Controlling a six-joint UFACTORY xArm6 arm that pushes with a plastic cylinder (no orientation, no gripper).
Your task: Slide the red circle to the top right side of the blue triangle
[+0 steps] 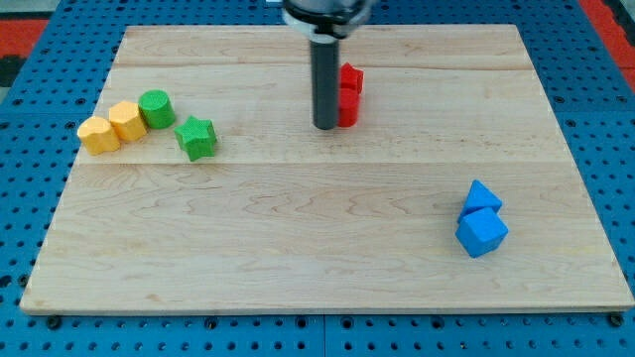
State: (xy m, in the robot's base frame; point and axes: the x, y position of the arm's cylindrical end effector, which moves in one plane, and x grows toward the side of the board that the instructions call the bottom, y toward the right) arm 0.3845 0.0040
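Two red blocks sit near the view's top centre, partly hidden behind my rod: an upper one and a lower one; I cannot tell which is the circle. My tip rests on the board, touching the left side of the lower red block. Two blue blocks sit at the view's lower right, touching: the upper one looks like the triangle, the lower one like a cube. They lie far to the right of and below my tip.
At the view's left, two yellow blocks, a green cylinder and a green star form a loose row. The wooden board lies on a blue pegboard surface.
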